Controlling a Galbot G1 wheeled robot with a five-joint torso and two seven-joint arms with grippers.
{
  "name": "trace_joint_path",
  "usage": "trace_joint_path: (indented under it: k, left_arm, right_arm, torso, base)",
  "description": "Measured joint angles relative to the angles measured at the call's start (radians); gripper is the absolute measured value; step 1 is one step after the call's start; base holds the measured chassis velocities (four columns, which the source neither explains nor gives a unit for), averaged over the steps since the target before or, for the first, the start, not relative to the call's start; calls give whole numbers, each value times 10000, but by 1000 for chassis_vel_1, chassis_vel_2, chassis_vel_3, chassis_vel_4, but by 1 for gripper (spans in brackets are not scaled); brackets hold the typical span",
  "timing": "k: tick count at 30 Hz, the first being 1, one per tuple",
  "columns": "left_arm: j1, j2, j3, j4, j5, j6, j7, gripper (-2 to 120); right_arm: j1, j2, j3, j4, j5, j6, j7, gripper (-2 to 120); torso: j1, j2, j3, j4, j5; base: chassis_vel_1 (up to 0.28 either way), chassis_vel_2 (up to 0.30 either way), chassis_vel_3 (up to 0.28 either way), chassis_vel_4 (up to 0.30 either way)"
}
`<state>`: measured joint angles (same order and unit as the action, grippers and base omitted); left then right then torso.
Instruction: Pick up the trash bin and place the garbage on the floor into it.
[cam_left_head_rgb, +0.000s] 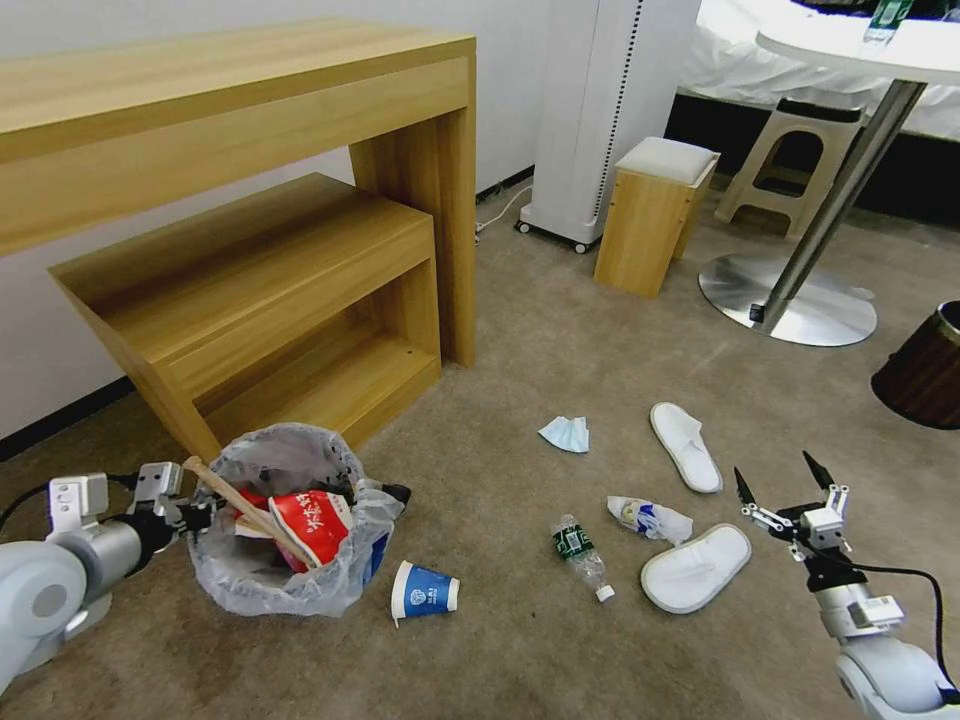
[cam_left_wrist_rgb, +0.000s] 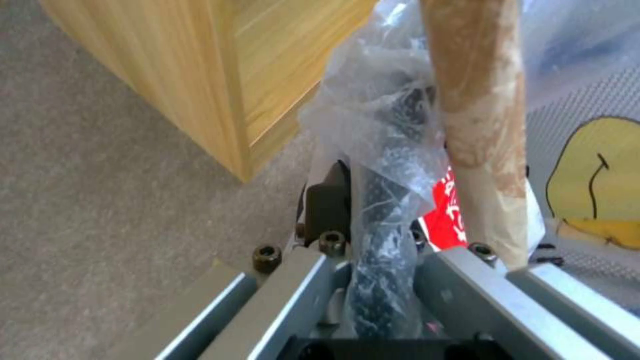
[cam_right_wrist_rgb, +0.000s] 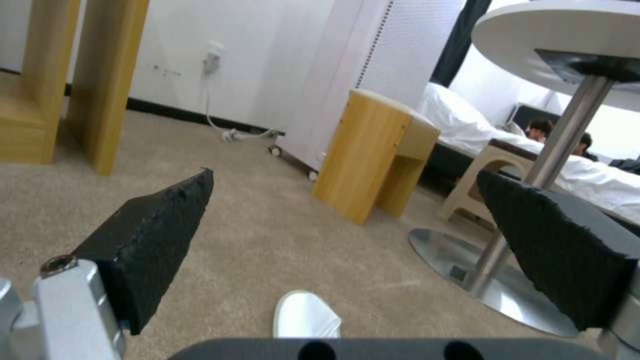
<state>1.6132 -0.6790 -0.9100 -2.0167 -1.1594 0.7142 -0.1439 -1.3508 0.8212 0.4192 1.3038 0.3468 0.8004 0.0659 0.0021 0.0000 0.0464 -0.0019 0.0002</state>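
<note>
Trash bin (cam_left_head_rgb: 285, 525) rim hides left gripper (cam_left_head_rgb: 198, 515) fingertips

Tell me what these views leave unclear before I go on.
- Trash bin, head view: its bottom contents, covered by a red wrapper and stick.
- Brown bin: cut off by the edge.
- Bottle label: too small.
- Left pincer fingertips, wrist view: wrapped in bag plastic.

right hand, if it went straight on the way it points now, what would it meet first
Probably the metal table base, judging by the right wrist view. The open right hand points over a white slipper and bare carpet. Depth is unclear.
</note>
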Motion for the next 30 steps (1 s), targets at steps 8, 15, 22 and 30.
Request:
trace_joint_path:
  k: [8, 15, 22, 30]
  left_arm:
    - [1191, 155, -801, -505, -592, 147, -204, 0]
    - [1474, -509, -994, -1237, -415, 146, -271, 0]
    - [1729, -1226, -961, -1939, 156, 46, -223, 0]
    - [2422, -1723, -1236, -2483, 591, -84, -46, 0]
  right_arm:
    - [175, 69, -204, -155, -23, 8, -2, 100]
    - [215, 139, -217, -311, 29, 58, -35, 100]
    - [219, 168, -211, -357, 25, 64, -51, 100]
    - [239, 216, -202, -423, -44, 64, -79, 100]
  torso:
    - [1, 0, 0, 3, 1]
    - [1, 0, 0, 1, 0]
    - [1, 0, 0, 1, -1]
    - [0, 0, 0, 3, -1]
  base:
    - [0, 0, 0, 0]
    - [0, 0, 0, 0]
    - [0, 0, 0, 0]
    - [0, 0, 0, 0]
